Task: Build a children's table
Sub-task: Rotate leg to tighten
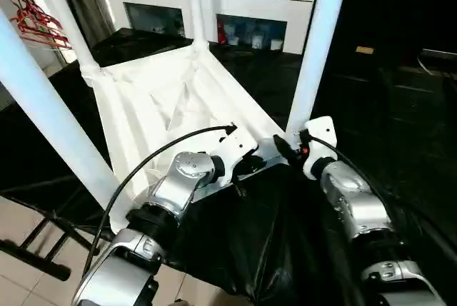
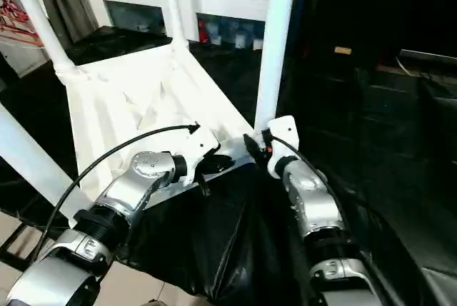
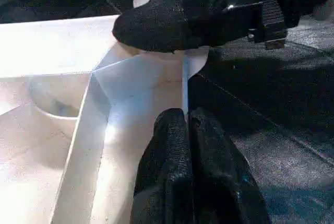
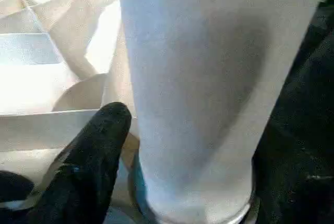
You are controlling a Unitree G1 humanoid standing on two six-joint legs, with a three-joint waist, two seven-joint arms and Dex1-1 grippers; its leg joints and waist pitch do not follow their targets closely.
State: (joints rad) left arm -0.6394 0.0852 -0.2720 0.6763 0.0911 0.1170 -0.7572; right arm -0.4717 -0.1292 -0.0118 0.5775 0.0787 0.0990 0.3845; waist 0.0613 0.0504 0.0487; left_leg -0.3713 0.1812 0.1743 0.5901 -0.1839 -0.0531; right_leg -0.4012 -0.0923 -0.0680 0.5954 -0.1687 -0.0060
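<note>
The children's table lies upside down on a black-draped surface, its white X-ribbed tabletop facing up. Four white tube legs stand in the corner sockets: near right, near left, far left and far right. My right gripper is at the base of the near right leg, open, with one black finger close beside the tube. My left gripper is shut, its fingers pinching the tabletop's near rim just left of that leg.
A white glass-door cabinet stands behind the table. Red hangers hang at the far left. Black cloth drapes over the near edge, and a black stand foot lies on the tiled floor at lower left.
</note>
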